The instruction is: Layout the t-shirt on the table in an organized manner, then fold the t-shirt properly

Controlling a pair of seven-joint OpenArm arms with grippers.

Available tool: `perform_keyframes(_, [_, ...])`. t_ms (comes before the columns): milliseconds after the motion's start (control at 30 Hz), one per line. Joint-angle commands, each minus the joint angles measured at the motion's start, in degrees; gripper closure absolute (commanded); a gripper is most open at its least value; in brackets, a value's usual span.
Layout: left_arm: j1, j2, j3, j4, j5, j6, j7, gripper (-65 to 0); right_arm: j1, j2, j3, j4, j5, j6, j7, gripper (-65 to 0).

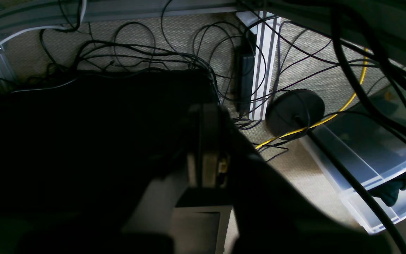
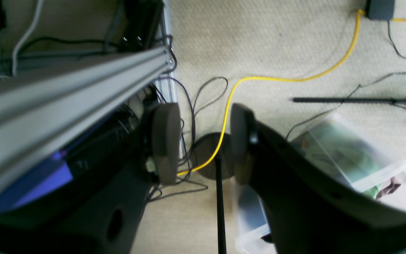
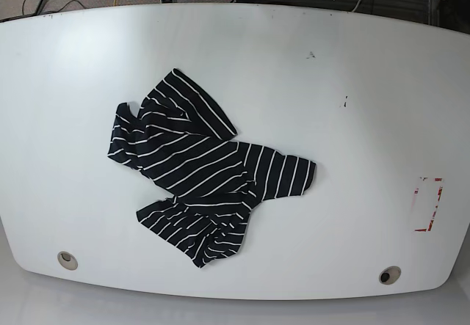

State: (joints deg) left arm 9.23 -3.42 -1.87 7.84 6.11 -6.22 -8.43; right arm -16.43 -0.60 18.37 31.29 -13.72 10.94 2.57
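The t-shirt [image 3: 200, 169], black with thin white stripes, lies crumpled and partly folded over itself left of the middle of the white table [image 3: 352, 68] in the base view. Part of an arm shows at the top edge of that view. The left wrist view looks down at the floor beside the table, and my left gripper [image 1: 208, 151] is shut there with its fingers pressed together and nothing between them. In the right wrist view my right gripper [image 2: 204, 141] hangs over the carpet, open, with an empty gap between its pads.
Two round grey grommets [image 3: 67, 260] [image 3: 389, 274] sit near the table's front edge, and a red-and-white sticker [image 3: 428, 205] at the right. On the floor are tangled black cables [image 1: 146, 56], a yellow cable [image 2: 287, 79], clear plastic bins [image 1: 375, 165], a round black stand base [image 1: 294, 109] and an aluminium rail [image 2: 65, 102].
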Motion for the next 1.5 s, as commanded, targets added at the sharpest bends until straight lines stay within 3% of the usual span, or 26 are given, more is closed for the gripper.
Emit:
perform_keyframes(0, [1.0,-0.3,-0.1,0.0,-0.3,-0.1,-0.8,0.0,-0.5,0.1,0.1,0.5,0.2,0.3,0.6,-22.4])
perform_keyframes(233, [5.2,-0.6,-0.1,3.7,-0.3,-0.1,-8.8,0.0,-3.9,-0.8,0.1,3.7,0.3,0.3,0.8,-22.4])
perform_keyframes(633, [16.5,-1.9,-0.2,21.0,-0.3,-0.1,-8.8,0.0,-15.8,-4.7,0.0,22.8,0.0,0.4,0.3,-22.4])
perform_keyframes(900, [27.9,-2.7,-2.1,36.5,-0.3,-0.1,-8.8,0.0,-23.9,-6.4,0.0,35.7,0.4,5.5,-2.9,-22.4])
perform_keyframes(1467, [48.7,-2.7,-11.0,71.2,-0.3,-0.4,-8.8,0.0,-39.9,-7.3,0.0,59.5,1.9,8.7,-4.8,-22.4])
